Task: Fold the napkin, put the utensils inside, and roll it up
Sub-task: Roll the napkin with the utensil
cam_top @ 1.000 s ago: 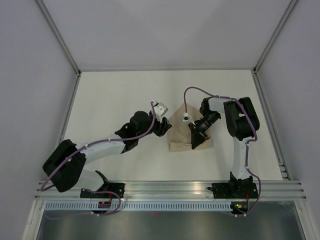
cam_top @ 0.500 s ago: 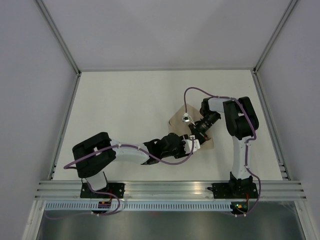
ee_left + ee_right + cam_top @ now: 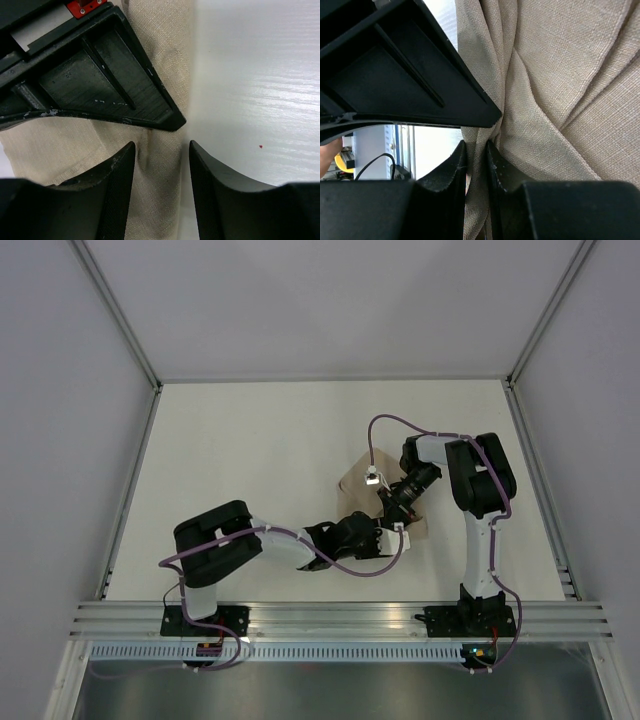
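Bright, even light; left claw [image 3: 161, 150] softly blurred.

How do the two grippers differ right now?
The left gripper stands open over the edge of the napkin, pinching nothing; the right gripper is clamped on a fold of it. The left comes in from the left, the right from the far side. Both are at the napkin.

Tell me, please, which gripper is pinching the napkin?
The right gripper: its jaws clamp a fold of the napkin, while the left gripper stands open above the napkin's edge.
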{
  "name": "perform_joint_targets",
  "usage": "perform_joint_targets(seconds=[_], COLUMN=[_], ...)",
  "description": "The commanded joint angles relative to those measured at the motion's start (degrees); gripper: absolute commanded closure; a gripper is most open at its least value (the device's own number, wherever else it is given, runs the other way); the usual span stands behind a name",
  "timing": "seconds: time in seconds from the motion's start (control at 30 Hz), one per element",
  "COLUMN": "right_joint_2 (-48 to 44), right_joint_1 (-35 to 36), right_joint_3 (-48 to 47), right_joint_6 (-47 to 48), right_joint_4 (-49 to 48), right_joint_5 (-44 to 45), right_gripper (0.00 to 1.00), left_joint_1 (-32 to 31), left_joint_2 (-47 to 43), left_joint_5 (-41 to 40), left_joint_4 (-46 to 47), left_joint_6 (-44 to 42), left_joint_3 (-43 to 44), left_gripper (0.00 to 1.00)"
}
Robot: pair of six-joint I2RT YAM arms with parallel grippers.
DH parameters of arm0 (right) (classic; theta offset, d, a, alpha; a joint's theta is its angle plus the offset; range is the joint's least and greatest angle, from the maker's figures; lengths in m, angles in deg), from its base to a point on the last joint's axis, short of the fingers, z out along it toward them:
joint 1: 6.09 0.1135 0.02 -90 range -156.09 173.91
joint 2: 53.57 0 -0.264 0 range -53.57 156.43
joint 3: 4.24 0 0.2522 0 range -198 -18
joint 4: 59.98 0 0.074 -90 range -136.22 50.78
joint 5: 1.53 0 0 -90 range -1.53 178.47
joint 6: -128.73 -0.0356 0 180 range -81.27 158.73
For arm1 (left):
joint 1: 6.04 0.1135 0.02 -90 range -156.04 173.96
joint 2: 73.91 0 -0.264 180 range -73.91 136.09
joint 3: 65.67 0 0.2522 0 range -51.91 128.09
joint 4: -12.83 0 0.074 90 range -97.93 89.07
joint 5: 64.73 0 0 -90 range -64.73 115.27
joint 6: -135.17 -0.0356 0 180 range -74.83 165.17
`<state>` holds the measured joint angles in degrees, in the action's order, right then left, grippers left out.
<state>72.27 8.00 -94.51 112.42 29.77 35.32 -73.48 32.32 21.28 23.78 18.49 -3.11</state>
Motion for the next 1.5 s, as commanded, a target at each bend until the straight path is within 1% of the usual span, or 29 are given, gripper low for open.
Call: perform_joint_targets(seconds=[0.0, 0.13, 0.17, 0.2, 0.23, 0.3, 0.33, 0.4, 0.43, 0.47, 0.5, 0.53, 0.6, 0.67, 0.73, 0.9, 0.97, 1.0, 1.07, 1.1, 1.17, 1.27, 1.3, 1.33, 1.47], right_joint_2=[2.7, 2.8, 2.8, 2.9, 2.9, 2.9, 2.9, 2.7, 2.5, 2.1, 1.3, 0.7, -1.3, -2.9, -5.1, -10.3, -11.6, -13.0, -14.4, -15.5, -16.5, -17.6, -18.4, -19.0, -24.2], right_joint_1=[-0.2, -0.2, -0.2, -0.2, -0.2, -0.2, -0.2, -0.2, -0.2, -0.4, -0.5, -0.6, -1.2, -1.8, -2.5, -5.0, -6.0, -6.3, -7.4, -7.9, -10.0, -13.5, -14.1, -16.0, -19.9], right_joint_3=[-0.4, -0.3, -0.3, -0.5, -0.4, -0.6, -0.5, -0.6, -0.6, -0.5, -0.5, -0.7, -0.8, -1.2, -2.0, -2.9, -3.1, -3.0, -2.8, -2.6, -2.9, -4.6, -4.8, -5.0, -1.5], right_joint_6=[3.1, 3.0, 3.0, 2.9, 2.9, 2.9, 2.7, 2.5, 2.2, 1.7, 1.5, 1.1, 0.2, -1.4, -2.7, -12.3, -18.2, -20.8, -28.4, -30.1, -34.4, -35.5, -35.2, -34.3, -29.1], right_joint_4=[-7.0, -7.0, -7.0, -7.0, -6.9, -6.9, -6.9, -7.0, -7.4, -7.5, -7.6, -8.0, -8.5, -8.9, -9.9, -17.4, -22.4, -26.5, -31.6, -33.5, -37.3, -37.3, -37.3, -35.8, -33.4], right_joint_5=[5.9, 5.9, 5.9, 5.9, 6.0, 5.9, 5.9, 6.0, 5.9, 5.7, 5.4, 5.1, 4.4, 3.5, 2.9, 2.7, 3.5, 4.0, 6.1, 6.3, 6.4, 4.0, 3.1, 2.5, 0.4], right_gripper=[0.80, 0.80, 0.80, 0.80, 0.80, 0.80, 0.80, 0.78, 0.75, 0.72, 0.69, 0.61, 0.52, 0.48, 0.46, 0.43, 0.42, 0.42, 0.42, 0.42, 0.42, 0.42, 0.42, 0.42, 0.42], left_joint_1=[-0.5, -0.5, -0.5, -0.5, -0.4, -0.4, -0.4, -0.2, 0.3, 0.6, 0.9, 1.9, 3.3, 3.7, 4.9, 7.6, 8.7, 9.5, 10.2, 10.7, 12.0, 13.8, 14.3, 15.6, 17.9], left_joint_2=[2.0, 3.8, 4.2, 4.5, 5.1, 5.6, 6.1, 7.0, 7.1, 7.1, 7.1, 7.1, 7.5, 7.6, 8.0, 8.8, 9.4, 9.6, 10.2, 10.7, 11.9, 14.2, 14.9, 15.8, 19.2], left_joint_5=[-0.6, 0.0, 0.6, 1.2, 2.3, 3.7, 4.3, 7.1, 8.1, 9.3, 11.8, 13.6, 17.2, 18.6, 21.6, 26.3, 27.4, 28.2, 29.7, 31.0, 32.6, 36.0, 38.0, 39.1, 43.6], left_joint_4=[1.0, -1.1, -3.0, -3.6, -4.5, -7.2, -8.3, -11.7, -12.5, -13.4, -14.2, -16.3, -18.2, -20.1, -21.9, -26.1, -27.9, -28.7, -30.1, -32.4, -34.3, -39.7, -41.1, -44.6, -50.8], left_joint_6=[-4.1, -4.3, -4.0, -3.8, -3.5, -2.8, -2.6, -1.7, -1.4, -0.6, 0.0, 1.1, 2.2, 3.3, 4.3, 7.8, 9.0, 9.4, 10.6, 10.9, 12.2, 13.7, 14.0, 14.9, 16.2], left_joint_3=[1.5, 2.4, 2.8, 3.5, 3.8, 5.2, 5.7, 7.5, 7.9, 8.2, 8.9, 9.6, 11.0, 11.6, 12.8, 15.3, 16.0, 17.0, 18.0, 19.7, 21.2, 25.4, 28.0, 29.2, 34.3], left_gripper=[0.48, 0.55, 0.62, 0.66, 0.74, 0.81, 0.87, 0.92, 0.96, 0.97, 0.98, 0.98, 0.98, 0.98, 0.98, 0.98, 0.98, 0.98, 0.98, 0.98, 0.98, 0.98, 0.98, 0.98, 0.98])
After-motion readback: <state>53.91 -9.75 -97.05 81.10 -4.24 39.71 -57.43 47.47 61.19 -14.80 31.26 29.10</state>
